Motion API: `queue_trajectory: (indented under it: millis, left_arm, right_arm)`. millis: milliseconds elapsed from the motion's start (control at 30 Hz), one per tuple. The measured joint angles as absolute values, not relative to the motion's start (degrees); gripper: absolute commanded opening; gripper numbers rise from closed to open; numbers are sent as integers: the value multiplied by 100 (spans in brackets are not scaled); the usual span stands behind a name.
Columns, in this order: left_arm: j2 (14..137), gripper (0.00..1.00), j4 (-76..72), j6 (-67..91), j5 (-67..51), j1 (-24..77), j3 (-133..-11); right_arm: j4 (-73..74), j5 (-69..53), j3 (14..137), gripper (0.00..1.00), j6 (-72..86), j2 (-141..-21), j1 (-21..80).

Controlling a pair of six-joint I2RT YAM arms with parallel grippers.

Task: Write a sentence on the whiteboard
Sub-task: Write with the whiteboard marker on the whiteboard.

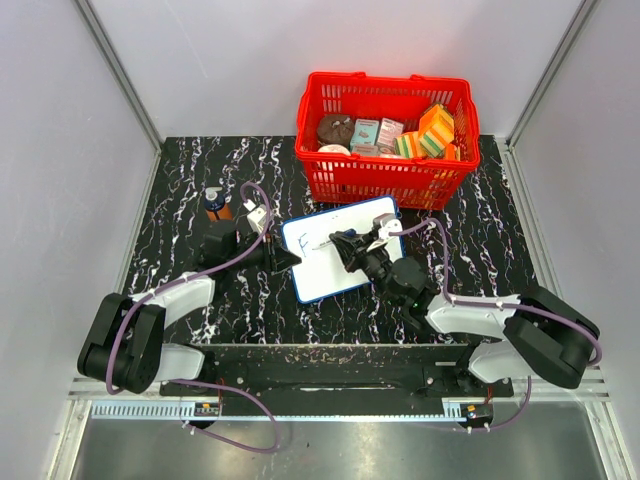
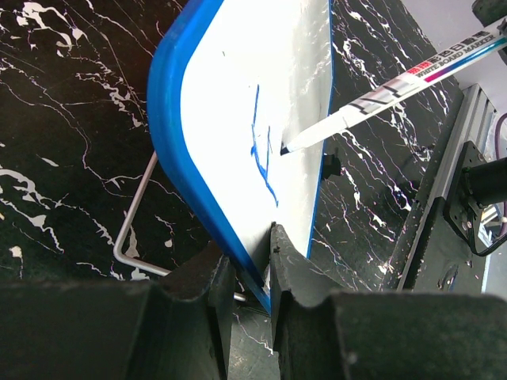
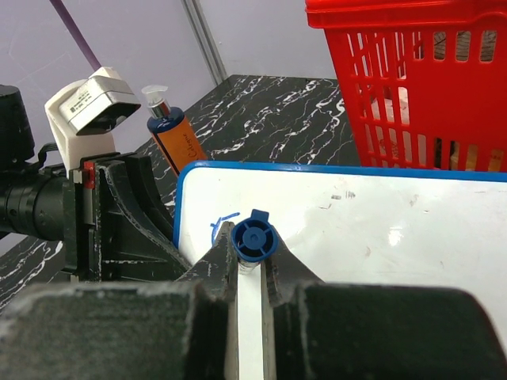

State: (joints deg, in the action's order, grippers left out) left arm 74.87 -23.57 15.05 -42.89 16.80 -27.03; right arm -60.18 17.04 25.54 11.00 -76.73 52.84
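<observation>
The whiteboard [image 1: 322, 276] lies tilted in the middle of the table, white with a blue frame. My left gripper [image 1: 288, 259] is shut on its left edge, and the left wrist view shows its fingers pinching the blue frame [image 2: 252, 265]. My right gripper [image 1: 352, 248] hangs over the board, shut on a white marker [image 2: 380, 99] with a blue end cap [image 3: 255, 240]. The marker tip rests on the board beside the blue strokes [image 2: 261, 150]. Of the sentence, only a first blue letter [image 1: 305, 240] shows, and the right wrist view catches just part of that stroke [image 3: 224, 222].
A red basket [image 1: 310, 112] with boxes and packets stands right behind the board, close to its far edge [image 3: 412, 87]. An orange pump bottle [image 1: 215, 203] stands at the back left [image 3: 174, 134]. A wire stand [image 2: 131, 229] props the board from below.
</observation>
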Motion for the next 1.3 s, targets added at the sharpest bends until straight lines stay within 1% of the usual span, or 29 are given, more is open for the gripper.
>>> queue_trajectory:
  millis: [1000, 1300]
  left_arm:
    - [7511, 0, -2349, 1503, -4305, 1680, -2727]
    - [7513, 0, -2349, 1503, -4305, 1682, -2727]
  right_arm:
    - [-6117, 1885, 2659, 0, 1173, -7769, 5282]
    - [-6136, 1590, 2711, 0, 1249, -7861, 5275]
